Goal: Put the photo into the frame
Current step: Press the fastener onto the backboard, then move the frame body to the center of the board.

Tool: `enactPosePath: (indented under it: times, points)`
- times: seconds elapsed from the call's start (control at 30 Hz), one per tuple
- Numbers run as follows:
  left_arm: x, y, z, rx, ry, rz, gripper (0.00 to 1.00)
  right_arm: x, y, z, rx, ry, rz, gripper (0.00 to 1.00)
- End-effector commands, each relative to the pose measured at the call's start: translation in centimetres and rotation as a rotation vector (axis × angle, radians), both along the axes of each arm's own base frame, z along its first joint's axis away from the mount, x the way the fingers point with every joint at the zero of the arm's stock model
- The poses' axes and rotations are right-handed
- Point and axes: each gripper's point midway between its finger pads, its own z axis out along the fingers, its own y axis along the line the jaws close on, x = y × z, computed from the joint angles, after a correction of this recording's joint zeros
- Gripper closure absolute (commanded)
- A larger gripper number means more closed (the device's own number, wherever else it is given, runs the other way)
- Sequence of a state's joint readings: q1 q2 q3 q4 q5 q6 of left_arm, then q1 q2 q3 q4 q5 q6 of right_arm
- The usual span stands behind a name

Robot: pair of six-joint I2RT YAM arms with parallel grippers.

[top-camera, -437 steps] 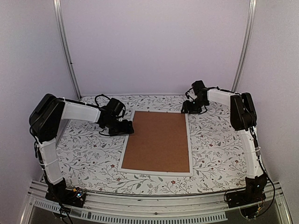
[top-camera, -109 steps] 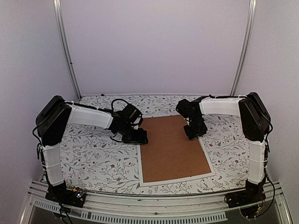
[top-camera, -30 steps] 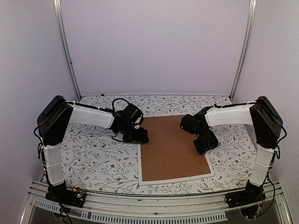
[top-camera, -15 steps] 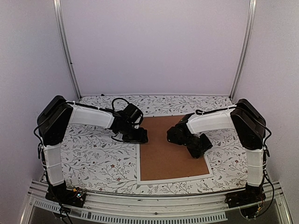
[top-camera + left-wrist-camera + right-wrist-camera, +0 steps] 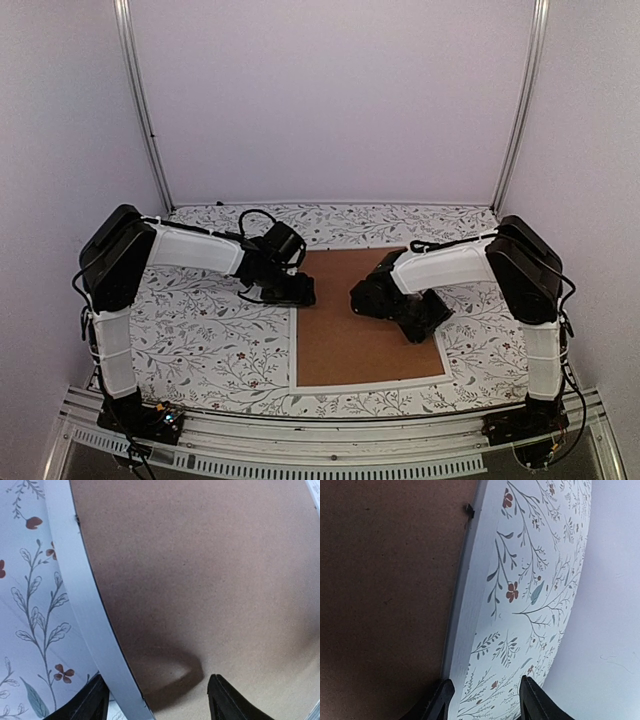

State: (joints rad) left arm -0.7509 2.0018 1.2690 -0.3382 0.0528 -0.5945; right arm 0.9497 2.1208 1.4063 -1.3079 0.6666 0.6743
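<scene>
Right gripper [image 5: 482, 700] has swung inward; its parted, empty fingers [image 5: 439, 704] straddle the right rim of the frame [image 5: 370, 384]. Left gripper [image 5: 159, 700], wide and empty, straddles the left rim.

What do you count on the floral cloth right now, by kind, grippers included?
White-rimmed frame: 1
Brown backing board, lying inside the frame: 1
Grippers: 2, the left gripper and the right gripper, both open over the frame's edges
Total: 4
</scene>
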Motion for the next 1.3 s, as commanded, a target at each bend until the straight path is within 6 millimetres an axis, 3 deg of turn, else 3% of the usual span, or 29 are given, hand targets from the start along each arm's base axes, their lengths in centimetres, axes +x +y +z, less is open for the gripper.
enactPosePath:
  times: [0.0,0.17,0.33,0.53,0.9,1.03,1.27]
  points:
    - [-1.2,0.7,-1.7,0.036,0.048,-0.013,0.31,0.0,8.3,-3.4,0.495,0.029,-0.047,0.47]
    - [-1.1,0.8,-1.6,0.036,0.045,-0.012,0.31,2.0,7.3,0.9,0.606,-0.052,-0.069,0.47]
    - [-1.2,0.9,-1.7,0.039,0.047,-0.012,0.30,3.0,5.7,2.2,0.644,-0.074,-0.096,0.47]
    - [-1.1,1.4,-1.2,0.038,0.038,-0.003,0.30,4.0,3.4,1.6,0.690,-0.074,-0.163,0.47]
    - [-0.2,2.6,1.7,-0.036,0.006,-0.006,0.31,6.7,1.0,1.4,0.971,-0.062,-0.220,0.49]
    - [0.4,3.3,2.2,-0.062,0.007,0.007,0.30,6.7,1.5,0.7,1.075,-0.007,-0.221,0.50]
    - [1.2,4.5,2.0,-0.053,0.026,0.020,0.32,7.3,1.4,-0.7,1.110,0.028,-0.227,0.54]
